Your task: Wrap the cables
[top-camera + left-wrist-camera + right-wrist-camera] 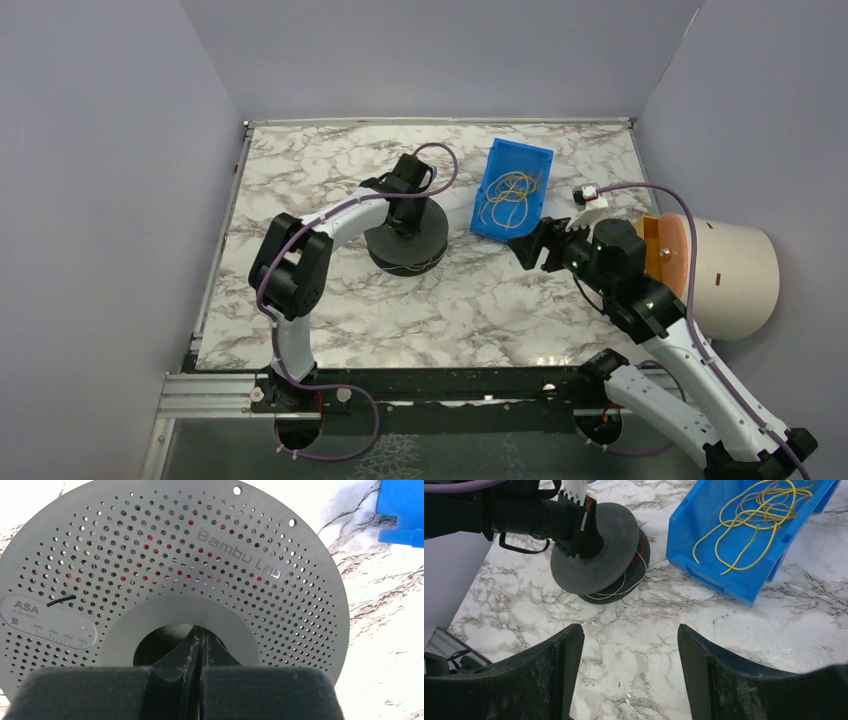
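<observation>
Thin yellow cables [769, 502] coil in a blue plastic bin [724, 582]. The left gripper [198, 642] is pressed together inside the perforated grey spool [225, 555]; the right gripper [630, 632] is spread apart.

Top external: fixed high behind the arm bases, looks down and forward over the whole marble table [330, 330]. Left wrist: very close, faces down at a slant onto the perforated spool [200, 555], clips a corner of the blue bin [405, 510] upper right. Right wrist: further back, angled down across the table at spool, bin and cables [751, 517]. Spool and bin common to all three.
</observation>
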Robot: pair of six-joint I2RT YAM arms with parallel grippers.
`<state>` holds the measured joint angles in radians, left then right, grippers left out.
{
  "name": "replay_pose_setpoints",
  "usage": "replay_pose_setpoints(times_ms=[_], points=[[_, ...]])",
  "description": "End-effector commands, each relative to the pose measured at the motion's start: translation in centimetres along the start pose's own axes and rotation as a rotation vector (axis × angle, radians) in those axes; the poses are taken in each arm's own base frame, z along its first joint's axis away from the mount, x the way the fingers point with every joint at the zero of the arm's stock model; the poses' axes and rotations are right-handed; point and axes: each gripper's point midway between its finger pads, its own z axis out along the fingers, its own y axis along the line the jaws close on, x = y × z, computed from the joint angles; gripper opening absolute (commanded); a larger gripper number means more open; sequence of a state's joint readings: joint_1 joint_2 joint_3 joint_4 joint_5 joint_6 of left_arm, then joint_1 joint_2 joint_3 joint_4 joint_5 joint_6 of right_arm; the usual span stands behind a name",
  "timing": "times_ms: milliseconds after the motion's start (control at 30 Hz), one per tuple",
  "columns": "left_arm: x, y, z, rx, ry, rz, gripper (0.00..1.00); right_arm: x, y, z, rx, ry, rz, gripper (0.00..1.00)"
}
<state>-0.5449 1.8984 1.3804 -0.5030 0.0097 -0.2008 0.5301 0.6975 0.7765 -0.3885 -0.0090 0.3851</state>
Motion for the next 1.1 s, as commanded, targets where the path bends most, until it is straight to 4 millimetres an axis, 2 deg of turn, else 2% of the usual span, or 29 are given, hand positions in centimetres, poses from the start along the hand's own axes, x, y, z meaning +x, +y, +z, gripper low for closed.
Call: replay_pose_setpoints(times_ms=[0, 100, 300, 433, 600, 800, 833, 900, 1067], points=[[-1.1, -0.5, -0.5, 0.002, -0.036, -0.007, 0.0, -0.4, -0.1, -0.1, 0.012, -0.018, 0.006, 0.74], [-1.2, -0.4, -1.0, -0.008, -0.046, -0.008, 0.02, -0.4, -0.1, 0.0, 0.015, -0.018, 0.007, 0.74], [-1.9, -0.3, -2.5, -0.014, -0.086, -0.008, 0.18, -0.4, -0.3, 0.3, 0.027, -0.019, 0.014, 0.74], [-3.0, -0.4, -4.2, -0.015, -0.134, -0.008, 0.24, -0.5, -0.2, 0.3, 0.027, -0.017, 0.017, 0.74], [-4.3, -0.9, -6.6, 0.012, -0.195, -0.016, 0.27, -0.7, -0.3, 0.5, 0.032, -0.016, 0.017, 0.73], [-6.1, -1.7, -12.0, 0.058, -0.317, -0.017, 0.29, -1.4, -0.6, 1.0, 0.067, -0.02, 0.017, 0.7], [-5.4, -1.6, -12.2, 0.064, -0.311, -0.018, 0.3, -1.4, -0.7, 1.1, 0.072, -0.018, 0.017, 0.7], [-5.2, -1.9, -13.7, 0.086, -0.34, -0.015, 0.31, -1.7, -1.0, 1.5, 0.093, -0.024, 0.017, 0.69], [-4.0, -1.8, -16.0, 0.105, -0.385, 0.001, 0.36, -2.2, -2.0, 3.1, 0.162, -0.026, 0.009, 0.68]])
